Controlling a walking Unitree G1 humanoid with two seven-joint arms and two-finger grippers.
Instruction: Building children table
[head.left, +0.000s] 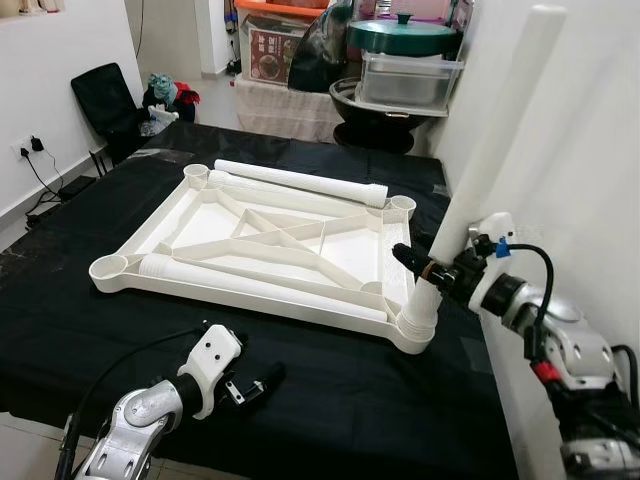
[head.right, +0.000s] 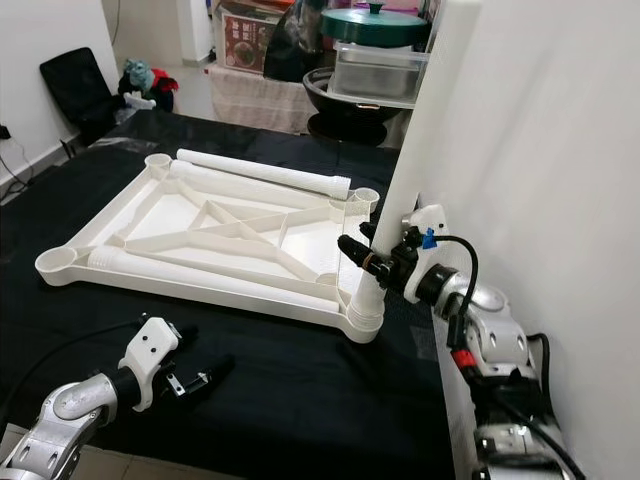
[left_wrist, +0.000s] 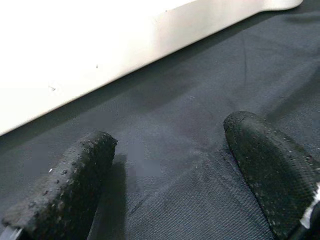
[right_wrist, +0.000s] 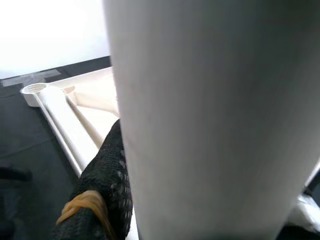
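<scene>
At the tabletop's (head.left: 250, 235) near right corner socket, a leaning white leg (head.left: 490, 160), right tool (head.left: 428, 267) clamped around it.

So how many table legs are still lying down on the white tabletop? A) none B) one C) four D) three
D: three legs lie flat, two far legs along the tabletop's back edge and a near leg along the front, while the right gripper holds a fourth leg upright in the corner socket.
</scene>
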